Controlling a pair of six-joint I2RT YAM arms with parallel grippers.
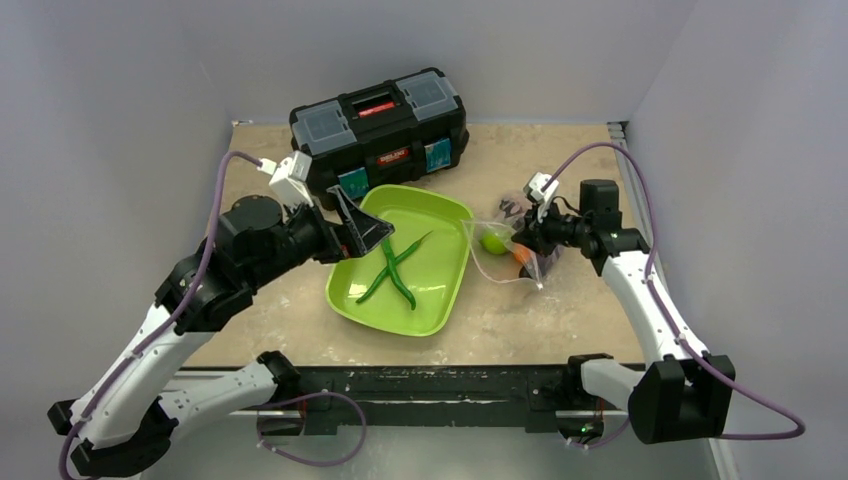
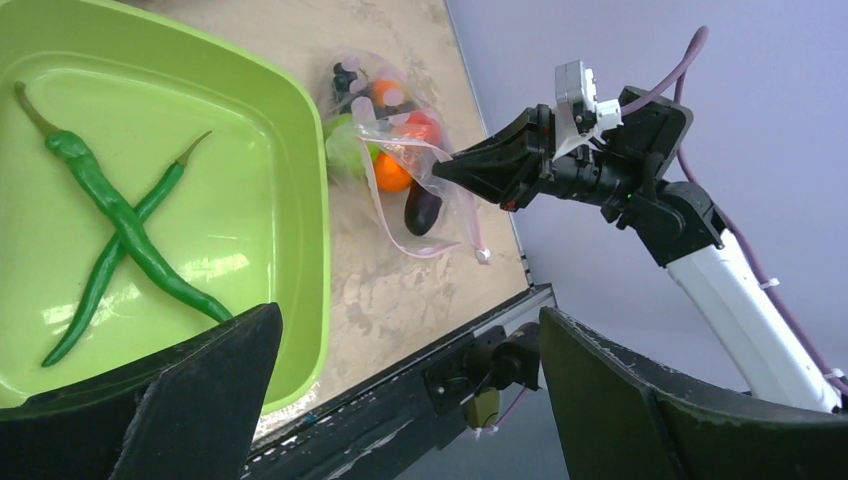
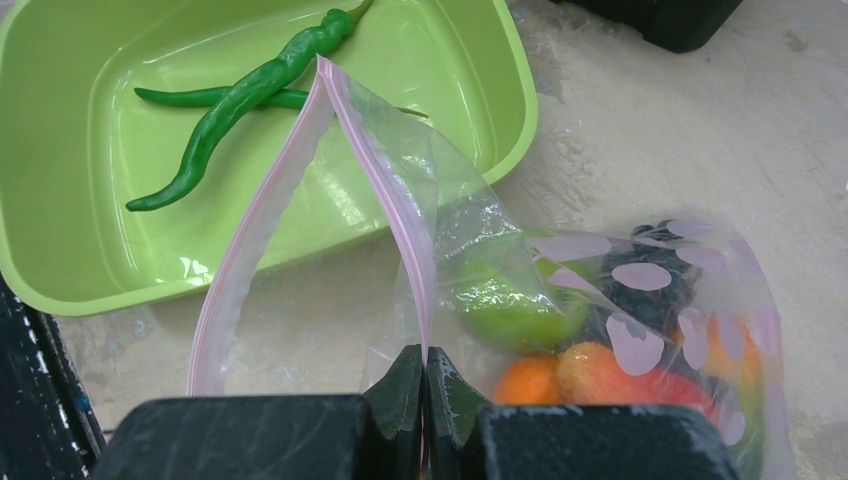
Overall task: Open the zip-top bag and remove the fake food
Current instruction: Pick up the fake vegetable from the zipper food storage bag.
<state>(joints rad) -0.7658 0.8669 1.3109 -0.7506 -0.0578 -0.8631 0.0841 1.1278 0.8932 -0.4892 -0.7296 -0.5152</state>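
Left claw [image 1: 362, 228]: jaws spread wide with nothing between them, hanging over the left end of the tray [image 1: 443, 262].
Right claw [image 3: 425, 365]: pinched tight on one lip of the bag [image 3: 480, 240], right at the pink zip strip [image 3: 400, 210], holding that edge up off the table [image 1: 560, 310].
Bag: just right of the tray on the table, its mouth gaping toward the tray, the zip strip parted into a wide loop; the body sags onto the tabletop.
In the bag: a lime [image 3: 510, 305] nearest the mouth, an orange [image 3: 530, 380] beside it, dark berries [image 3: 650, 280] behind, and a purple eggplant [image 2: 422, 207] low in the bag in the left wrist view. Other red and orange pieces are too crowded to name.
Out of the bag: two green pods [image 1: 397, 270] lying crossed in the middle of the tray.
Tray: lime green, set at a slant at mid-table, between the two arms.
Backdrop: a black toolbox [image 1: 380, 125] at the far edge, behind the tray.
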